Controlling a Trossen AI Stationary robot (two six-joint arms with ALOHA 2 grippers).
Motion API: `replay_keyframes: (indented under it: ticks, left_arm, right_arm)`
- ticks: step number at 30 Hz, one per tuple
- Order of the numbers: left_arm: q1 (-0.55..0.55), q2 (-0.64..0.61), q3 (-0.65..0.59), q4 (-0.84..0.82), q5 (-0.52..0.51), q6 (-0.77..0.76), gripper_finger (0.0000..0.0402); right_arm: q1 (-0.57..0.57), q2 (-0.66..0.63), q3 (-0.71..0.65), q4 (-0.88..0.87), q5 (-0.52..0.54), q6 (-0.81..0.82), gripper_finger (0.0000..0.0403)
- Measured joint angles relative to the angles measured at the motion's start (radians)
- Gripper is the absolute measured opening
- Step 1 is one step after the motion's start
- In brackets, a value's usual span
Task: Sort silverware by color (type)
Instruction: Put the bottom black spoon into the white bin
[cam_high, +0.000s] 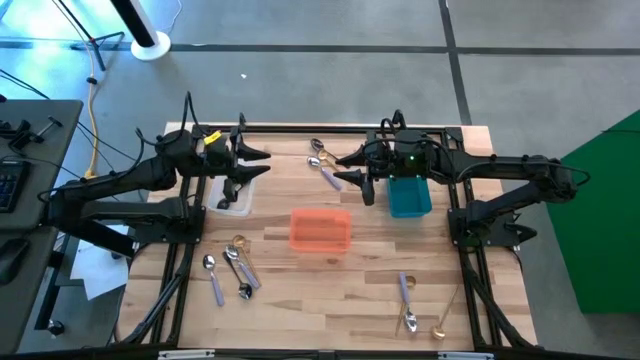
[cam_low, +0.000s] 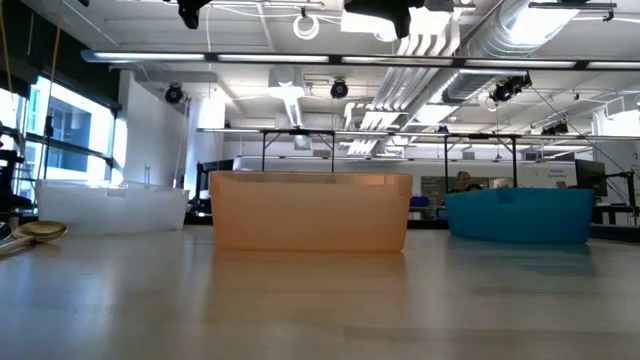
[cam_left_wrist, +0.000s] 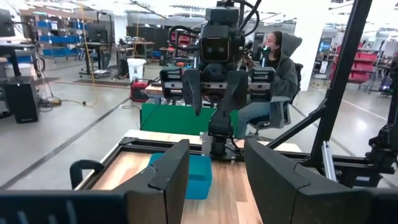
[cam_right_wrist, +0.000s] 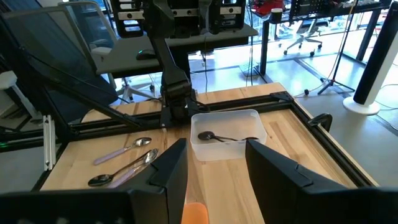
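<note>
Right gripper (cam_right_wrist: 214, 165) view best shows clear bin's (cam_right_wrist: 249, 118) black spoon (cam_right_wrist: 217, 136).

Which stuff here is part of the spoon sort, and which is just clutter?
Job: far-edge spoons, left spoons, right spoons, black spoon in clear bin, orange bin, teal bin.
Clutter: white stand base, green panel, seated person.

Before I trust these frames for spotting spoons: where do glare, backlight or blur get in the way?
High view: even light, only soft glare on the pale wooden table. Low view: bright ceiling lights and window behind; the translucent orange bin glows and the near tabletop looks soft. Right wrist view: the glossy black spoon in the clear plastic bin reads clearly. Left wrist view: bright background, dark foreground.
</note>
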Motion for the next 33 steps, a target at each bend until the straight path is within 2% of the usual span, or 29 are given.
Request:
replay_keyframes:
  ticks: [12,20,28,30,33]
  left_arm:
    - [0.000,0.000,0.000,0.000,0.000,-0.002,0.0145]
    - [0.000,0.000,0.000,-0.001,0.000,-0.002,0.0145]
    - [0.000,0.001,0.000,-0.002,0.000,-0.002,0.0145]
    - [0.000,0.001,0.001,-0.002,0.000,-0.002,0.0145]
    - [0.000,0.001,0.001,-0.001,0.000,-0.002,0.0145]
  right_arm:
    - [0.000,0.000,0.000,0.005,0.000,0.000,0.0146]
    - [-0.005,0.000,0.000,0.088,0.001,-0.018,0.0146]
    - [-0.013,-0.007,0.000,0.063,-0.024,-0.011,0.0146]
    - [-0.013,-0.009,-0.032,0.110,-0.054,-0.005,0.0146]
    - [-0.013,-0.039,-0.152,0.255,-0.058,0.046,0.0146]
